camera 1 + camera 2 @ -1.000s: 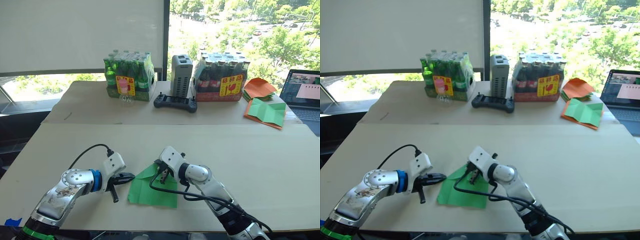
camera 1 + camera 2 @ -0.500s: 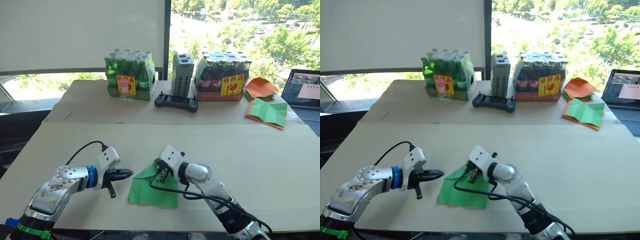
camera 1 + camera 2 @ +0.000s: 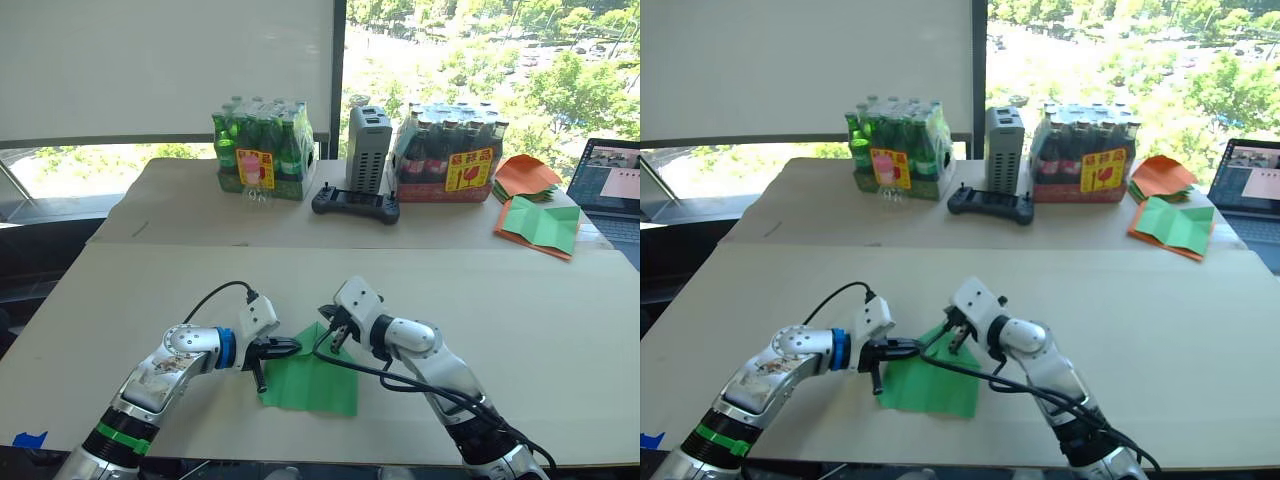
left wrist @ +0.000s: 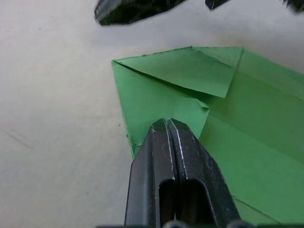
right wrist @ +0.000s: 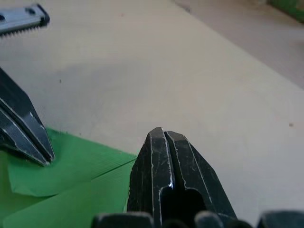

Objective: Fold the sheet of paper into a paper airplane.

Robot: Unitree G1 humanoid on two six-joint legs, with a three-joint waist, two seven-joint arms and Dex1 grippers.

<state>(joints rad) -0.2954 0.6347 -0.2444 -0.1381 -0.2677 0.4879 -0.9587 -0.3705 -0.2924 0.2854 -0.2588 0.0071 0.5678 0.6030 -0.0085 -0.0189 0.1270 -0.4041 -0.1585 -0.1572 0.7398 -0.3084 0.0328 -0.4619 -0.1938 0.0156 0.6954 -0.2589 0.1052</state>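
The sheet of paper [image 3: 318, 382] is bright green and lies flat near the table's front edge, partly folded, with a triangular flap [image 4: 190, 71] turned over at its far corner. My left gripper [image 3: 292, 347] is shut, and its tips [image 4: 166, 124] rest over the paper's left part, beside a small folded flap. My right gripper [image 3: 335, 338] is also shut. It sits at the paper's far corner, with its tips [image 5: 163, 134] over the paper's edge. Nothing shows between either pair of fingers. The two grippers are a few centimetres apart.
At the back of the table stand a pack of green bottles [image 3: 262, 155], a grey box [image 3: 366, 150], a black controller [image 3: 355, 203] and a pack of dark bottles [image 3: 447, 158]. Orange and green sheets [image 3: 535, 225] and a laptop [image 3: 610, 185] are at the far right.
My left gripper has moved right, from beside the paper to over its left part. The right gripper has stayed at the far corner. The camera has shifted a little.
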